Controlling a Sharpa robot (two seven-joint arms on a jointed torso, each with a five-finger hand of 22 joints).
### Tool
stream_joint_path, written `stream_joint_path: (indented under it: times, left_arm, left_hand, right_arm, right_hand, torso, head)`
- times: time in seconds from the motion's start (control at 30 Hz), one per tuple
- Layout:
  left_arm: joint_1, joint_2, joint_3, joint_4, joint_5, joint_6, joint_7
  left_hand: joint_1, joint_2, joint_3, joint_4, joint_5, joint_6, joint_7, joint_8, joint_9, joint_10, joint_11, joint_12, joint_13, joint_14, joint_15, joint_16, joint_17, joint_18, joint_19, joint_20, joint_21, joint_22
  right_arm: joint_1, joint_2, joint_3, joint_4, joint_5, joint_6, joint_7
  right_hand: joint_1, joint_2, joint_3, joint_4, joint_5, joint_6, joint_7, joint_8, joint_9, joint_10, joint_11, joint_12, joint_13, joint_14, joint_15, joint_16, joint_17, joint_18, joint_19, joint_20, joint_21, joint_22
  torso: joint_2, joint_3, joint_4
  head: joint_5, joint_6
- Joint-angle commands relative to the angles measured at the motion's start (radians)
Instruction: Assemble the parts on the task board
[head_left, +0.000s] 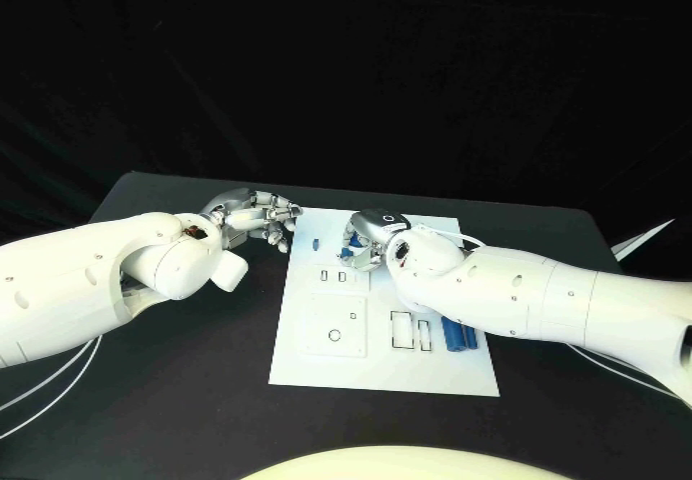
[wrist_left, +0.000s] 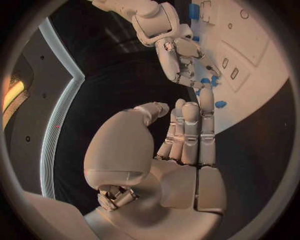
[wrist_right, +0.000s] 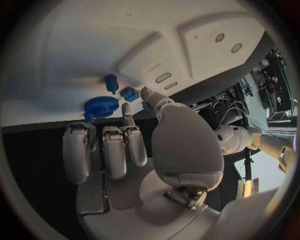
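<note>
The white task board (head_left: 378, 345) lies in the middle of the table. My right hand (head_left: 368, 240) hovers low over its far end, where a blue gear (wrist_right: 101, 106), a blue peg (wrist_right: 111, 82) and a small blue block (wrist_right: 130, 93) sit. Its thumb and one fingertip (wrist_right: 127, 111) stand on either side of that block; whether they grip it is unclear. My left hand (head_left: 257, 215) is at the board's far left corner with its fingers (wrist_left: 189, 132) stretched out side by side, holding nothing. More blue parts (wrist_left: 220, 104) lie just past its fingertips. Two blue cylinders (head_left: 459, 335) rest by the board's right edge.
The board (wrist_left: 253, 55) carries raised white blocks with slots and round holes (head_left: 339, 332). Black table (head_left: 173, 400) surrounds it, with open room on the left and in front. The right forearm crosses low over the board's right side.
</note>
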Motion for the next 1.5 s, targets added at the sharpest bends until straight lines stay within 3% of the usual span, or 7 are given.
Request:
stream_joint_path:
  times: [0.03,0.27,0.67,0.97,1.4,1.5]
  left_arm:
    - [0.001,0.001,0.001,0.002,-0.001,0.001,0.000]
    - [0.001,0.000,0.001,0.002,-0.002,0.002,-0.002]
    - [0.001,-0.001,0.001,0.005,-0.004,0.003,-0.004]
    - [0.002,0.000,0.001,0.001,-0.008,0.003,-0.006]
    - [0.002,0.005,0.001,-0.004,-0.008,0.002,-0.007]
    - [0.002,0.005,0.001,-0.004,-0.008,0.002,-0.007]
  left_hand:
    - [0.010,0.000,-0.009,-0.006,0.012,0.000,0.024,-0.012,-0.008,-0.009,0.004,0.010,-0.012,-0.002,0.008,-0.004,-0.010,-0.002,0.020,0.004,-0.016,-0.014]
    - [0.011,-0.002,-0.009,-0.007,0.012,-0.001,0.025,-0.014,-0.011,-0.010,0.005,0.010,-0.012,-0.002,0.009,-0.004,-0.011,-0.002,0.020,0.004,-0.016,-0.014]
    - [0.011,-0.002,-0.009,-0.007,0.012,-0.001,0.025,-0.014,-0.011,-0.010,0.005,0.010,-0.012,-0.002,0.009,-0.004,-0.011,-0.002,0.020,0.004,-0.016,-0.014]
    - [0.014,-0.002,-0.009,-0.009,0.012,0.000,0.025,-0.015,-0.014,-0.010,0.005,0.011,-0.014,-0.001,0.009,-0.002,-0.010,-0.002,0.021,0.004,-0.016,-0.014]
    - [0.018,-0.002,-0.008,-0.012,0.012,0.001,0.025,-0.015,-0.016,-0.011,0.005,0.012,-0.014,-0.001,0.009,-0.002,-0.011,-0.002,0.021,0.004,-0.016,-0.014]
    - [0.018,-0.002,-0.008,-0.012,0.012,0.001,0.025,-0.015,-0.016,-0.011,0.005,0.012,-0.014,-0.001,0.009,-0.002,-0.011,-0.002,0.021,0.004,-0.016,-0.014]
  right_arm:
    - [0.000,0.003,0.000,-0.004,0.001,-0.004,-0.006]
    - [0.000,0.009,0.000,-0.011,0.002,-0.006,-0.010]
    - [-0.002,0.024,0.000,-0.031,0.011,0.033,-0.001]
    - [-0.004,0.020,0.000,-0.034,0.011,0.077,0.003]
    - [-0.004,0.016,0.000,-0.028,0.008,0.085,0.005]
    - [-0.004,0.015,0.000,-0.026,0.001,0.084,0.003]
  right_hand:
    - [-0.002,0.003,-0.070,0.012,-0.007,-0.043,0.012,-0.018,-0.001,0.050,0.013,-0.013,0.205,0.096,0.007,0.014,0.275,-0.012,0.035,0.011,-0.011,0.189]
    - [0.021,0.012,-0.118,0.029,-0.006,-0.057,0.017,-0.027,-0.001,0.047,0.018,-0.017,0.203,0.096,0.012,0.014,0.275,-0.010,0.032,0.016,-0.018,0.186]
    - [0.056,0.034,-0.120,0.033,-0.005,-0.035,0.011,-0.015,0.006,0.052,0.014,-0.009,0.209,0.096,0.009,0.014,0.275,-0.012,0.038,0.015,-0.010,0.192]
    - [0.094,0.050,-0.086,0.017,-0.005,-0.007,0.005,-0.003,0.012,0.054,0.007,-0.004,0.213,0.096,0.003,0.014,0.275,-0.014,0.042,0.010,-0.005,0.197]
    - [0.108,0.067,-0.030,0.002,-0.005,0.023,-0.004,0.007,0.016,0.060,0.000,0.004,0.219,0.096,-0.003,0.014,0.275,-0.016,0.048,0.004,0.004,0.205]
    - [0.124,0.085,0.013,-0.016,-0.004,0.047,-0.014,0.019,0.022,0.063,-0.010,0.008,0.223,0.096,-0.011,0.014,0.275,-0.018,0.052,-0.002,0.011,0.210]
  torso:
    - [0.000,-0.0005,0.0014]
    - [0.000,-0.0006,0.0012]
    - [0.001,-0.0008,0.0015]
    - [0.001,-0.0006,-0.0015]
    - [0.001,0.0003,0.0002]
    - [0.000,-0.0002,0.0014]
  head:
    - [0.000,0.001]
    - [0.000,0.002]
    - [0.001,0.000]
    - [0.002,-0.005]
    - [-0.001,-0.008]
    - [-0.002,-0.010]
